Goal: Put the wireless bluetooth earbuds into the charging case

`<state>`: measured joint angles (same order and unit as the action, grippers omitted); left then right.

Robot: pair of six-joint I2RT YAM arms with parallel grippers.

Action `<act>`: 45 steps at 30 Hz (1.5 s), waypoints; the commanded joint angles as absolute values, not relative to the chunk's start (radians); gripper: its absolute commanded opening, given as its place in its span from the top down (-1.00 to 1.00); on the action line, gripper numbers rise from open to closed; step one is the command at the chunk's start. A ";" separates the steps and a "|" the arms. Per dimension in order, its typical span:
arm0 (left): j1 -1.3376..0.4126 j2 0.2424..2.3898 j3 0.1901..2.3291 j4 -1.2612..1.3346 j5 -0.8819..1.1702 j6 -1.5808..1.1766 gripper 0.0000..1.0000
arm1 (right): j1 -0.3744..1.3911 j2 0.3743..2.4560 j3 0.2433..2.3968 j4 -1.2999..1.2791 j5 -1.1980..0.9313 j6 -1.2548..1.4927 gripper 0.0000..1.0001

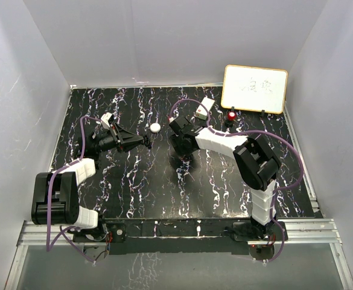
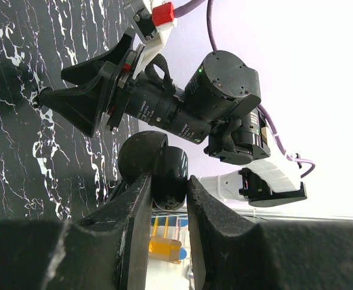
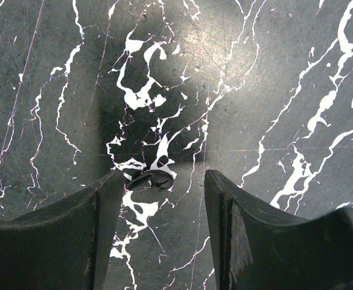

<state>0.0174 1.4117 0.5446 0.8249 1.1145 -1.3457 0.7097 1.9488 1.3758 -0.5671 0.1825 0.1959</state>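
Observation:
My left gripper [image 2: 168, 181] is shut on a black round charging case [image 2: 145, 151], which looks hinged open, and holds it off the table; in the top view this gripper [image 1: 141, 142] is left of centre. My right gripper [image 3: 162, 176] is open and points down at the marbled table. One tiny black earbud [image 3: 151, 180] lies on the table between its jaws, close to the left finger [image 3: 104, 205]. In the top view the right gripper [image 1: 184, 158] is mid-table, and the earbud is hidden under it. I see no other earbuds.
A white round puck [image 1: 155, 127] lies between the two grippers towards the back. A white box [image 1: 204, 107], a red-topped object [image 1: 231, 115] and a framed whiteboard [image 1: 254, 89] stand at the back right. White walls enclose the table.

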 commanded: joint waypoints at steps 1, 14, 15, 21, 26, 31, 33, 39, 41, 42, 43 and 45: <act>0.018 1.373 0.563 0.819 1.135 -1.338 1.00 | 0.710 1.897 1.372 -0.509 0.184 0.218 -0.07; 0.018 1.373 0.565 0.806 1.133 -1.328 1.00 | 0.709 1.936 1.368 -0.496 0.199 0.218 -0.06; 0.018 1.373 0.565 0.802 1.132 -1.328 1.00 | 0.710 1.937 1.365 -0.495 0.201 0.217 -0.06; 0.018 1.373 0.566 0.803 1.129 -1.327 1.00 | 0.710 1.946 1.351 -0.485 0.207 0.214 -0.06; 0.018 1.372 0.567 0.800 1.131 -1.326 1.00 | 0.709 1.948 1.342 -0.486 0.203 0.212 -0.05; 0.017 1.373 0.566 0.795 1.128 -1.322 1.00 | 0.709 1.930 1.309 -0.483 0.201 0.213 -0.05; 0.018 1.373 0.567 0.795 1.129 -1.321 1.00 | 0.709 1.919 1.285 -0.481 0.203 0.215 -0.05; 0.018 1.373 0.569 0.796 1.128 -1.321 1.00 | 0.710 1.875 1.220 -0.470 0.213 0.230 -0.05; 0.018 1.373 0.568 0.796 1.127 -1.321 1.00 | 0.710 1.863 1.204 -0.467 0.217 0.233 -0.05; 0.018 1.373 0.568 0.796 1.127 -1.321 1.00 | 0.710 1.858 1.200 -0.466 0.217 0.234 -0.05; 0.018 1.373 0.568 0.796 1.127 -1.321 1.00 | 0.710 1.853 1.196 -0.467 0.217 0.234 -0.05; 0.017 1.373 0.568 0.795 1.126 -1.321 1.00 | 0.709 1.846 1.192 -0.464 0.217 0.234 -0.05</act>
<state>0.0174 1.4117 0.5446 0.7986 1.1141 -1.3270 0.7097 1.8797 1.2205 -0.4564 0.1905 0.2272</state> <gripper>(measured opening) 0.248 0.525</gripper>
